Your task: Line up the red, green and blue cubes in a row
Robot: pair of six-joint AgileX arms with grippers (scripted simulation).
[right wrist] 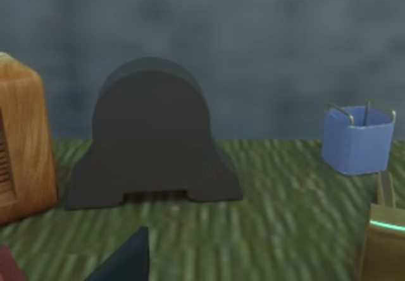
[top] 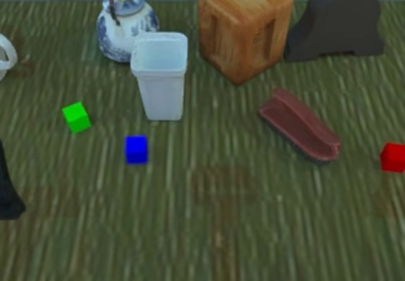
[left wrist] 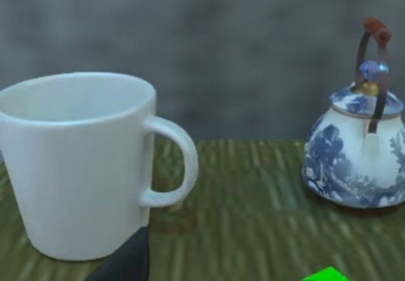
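Note:
The green cube sits on the table at the left, and one corner of the green cube shows in the left wrist view. To its right and a little nearer lies the blue cube. The red cube rests alone at the table's far right edge. My left arm is a dark shape at the left edge, nearer than the green cube and apart from it. Only a dark part of my left gripper shows in its wrist view. My right gripper is out of the top view.
A white bin stands behind the blue cube, with a blue-and-white teapot behind it. A large wooden box and a dark arched block stand at the back. A reddish brush lies right of centre. A white mug is at the far left.

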